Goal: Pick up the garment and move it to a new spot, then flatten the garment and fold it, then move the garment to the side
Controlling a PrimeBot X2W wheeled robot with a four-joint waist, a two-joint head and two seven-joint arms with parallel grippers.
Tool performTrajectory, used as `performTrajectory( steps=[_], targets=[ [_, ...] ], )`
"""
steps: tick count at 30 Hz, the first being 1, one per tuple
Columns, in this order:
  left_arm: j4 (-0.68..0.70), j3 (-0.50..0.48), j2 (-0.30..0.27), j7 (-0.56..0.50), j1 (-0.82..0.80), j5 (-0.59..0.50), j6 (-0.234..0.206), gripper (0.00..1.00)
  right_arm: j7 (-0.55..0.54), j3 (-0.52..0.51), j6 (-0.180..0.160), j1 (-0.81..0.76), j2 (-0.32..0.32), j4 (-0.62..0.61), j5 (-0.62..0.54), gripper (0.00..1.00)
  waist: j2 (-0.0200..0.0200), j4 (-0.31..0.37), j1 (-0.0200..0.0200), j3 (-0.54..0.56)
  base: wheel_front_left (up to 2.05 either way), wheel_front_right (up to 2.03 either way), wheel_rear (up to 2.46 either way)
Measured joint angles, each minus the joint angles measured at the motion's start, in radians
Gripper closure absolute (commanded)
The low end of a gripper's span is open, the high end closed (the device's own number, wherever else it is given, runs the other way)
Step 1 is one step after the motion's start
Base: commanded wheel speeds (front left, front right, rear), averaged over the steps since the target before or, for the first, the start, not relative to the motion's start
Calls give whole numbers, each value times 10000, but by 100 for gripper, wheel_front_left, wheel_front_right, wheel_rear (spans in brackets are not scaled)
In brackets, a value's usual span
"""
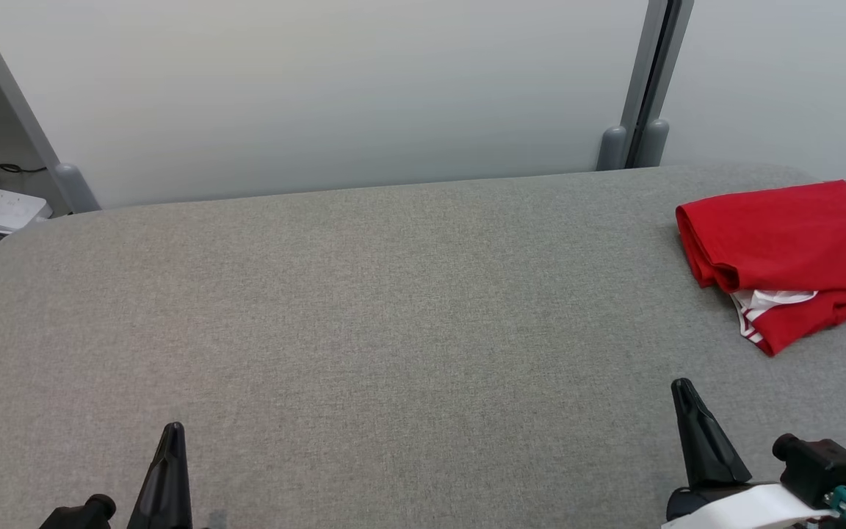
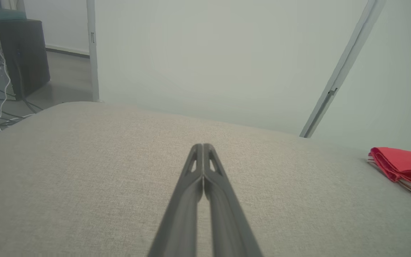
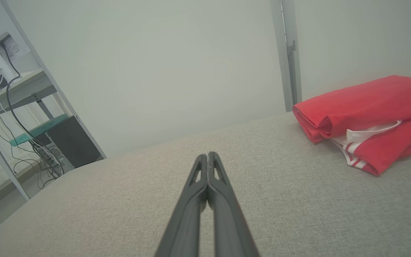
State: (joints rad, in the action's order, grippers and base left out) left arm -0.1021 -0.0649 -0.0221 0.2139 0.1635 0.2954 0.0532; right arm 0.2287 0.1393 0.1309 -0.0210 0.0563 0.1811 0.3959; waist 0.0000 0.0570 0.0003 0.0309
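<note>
The left gripper (image 2: pixel 203 146) points across the grey fabric desk (image 2: pixel 84 171), its jaws pressed together and empty. The folded red garment (image 2: pixel 403 165) lies well apart, at the view's right edge.

A broad surface (image 1: pixel 364 308) covered in grey woven cloth spans almost the whole head view, its far edge running along the pale wall panels and its upper-left corner rounded. One thing lies on it: a red garment (image 1: pixel 783 242), folded into a thick layered bundle, at the upper right of the frame near the far edge and cut off by the right border. Its folded edge faces the middle of the surface, and white trim with red stripes peeks out along the lower side.
</note>
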Motion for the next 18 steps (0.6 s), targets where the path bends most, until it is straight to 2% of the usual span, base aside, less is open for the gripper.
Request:
performTrajectory(
  steps=[18],
  targets=[
    [-249,-6,-13,-552,-332,2142,94,100,-451,-320,0,119,42,180,2146,100,0,-96,-1,-59,0,0,0]
  ],
)
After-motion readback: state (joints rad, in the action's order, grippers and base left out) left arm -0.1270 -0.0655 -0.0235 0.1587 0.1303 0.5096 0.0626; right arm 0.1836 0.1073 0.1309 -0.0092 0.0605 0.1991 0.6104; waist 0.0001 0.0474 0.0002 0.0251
